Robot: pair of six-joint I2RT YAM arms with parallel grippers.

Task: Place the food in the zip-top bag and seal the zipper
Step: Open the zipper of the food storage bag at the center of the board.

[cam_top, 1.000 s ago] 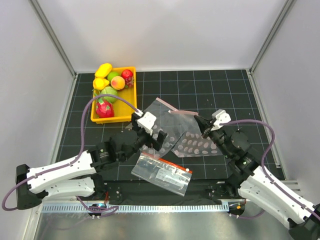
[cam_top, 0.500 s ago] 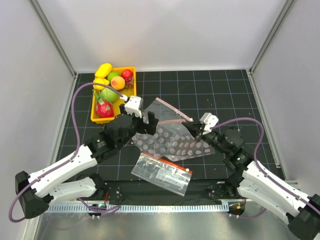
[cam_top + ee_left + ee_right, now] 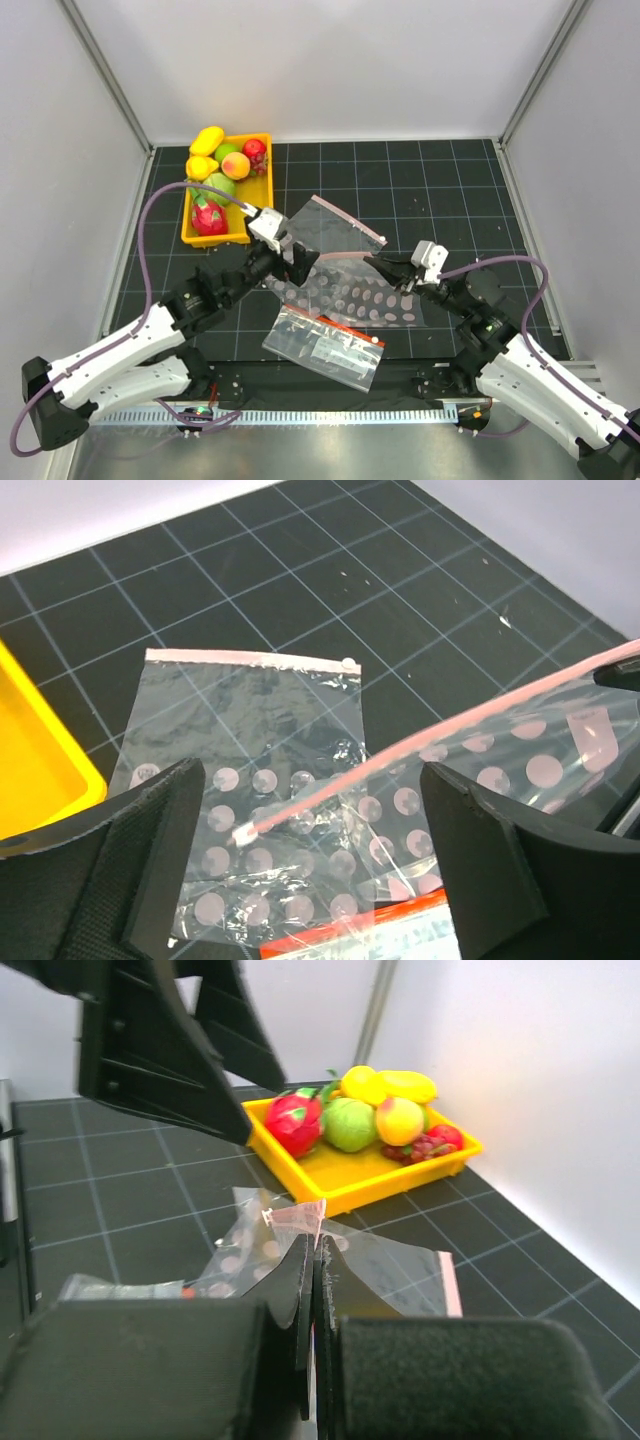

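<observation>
My left claw [image 3: 312, 815] stands wide, its black fingers [image 3: 150, 870] low on either side. Beyond them a flat clear bag [image 3: 250, 710] lies on the black gridded tabletop [image 3: 400, 580], pink strip along its far edge. The zip-top bag [image 3: 560, 730] enters from the right, its zipper [image 3: 330, 792] slanting to a white end mid-view. Pink dots show on the plastic. A yellow tray [image 3: 40, 750] sits at left.

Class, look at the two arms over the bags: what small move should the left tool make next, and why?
Probably close the left tool on the white end of the raised pink strip: it lies between its open fingers, while the shut right tool holds the strip farther along.
</observation>
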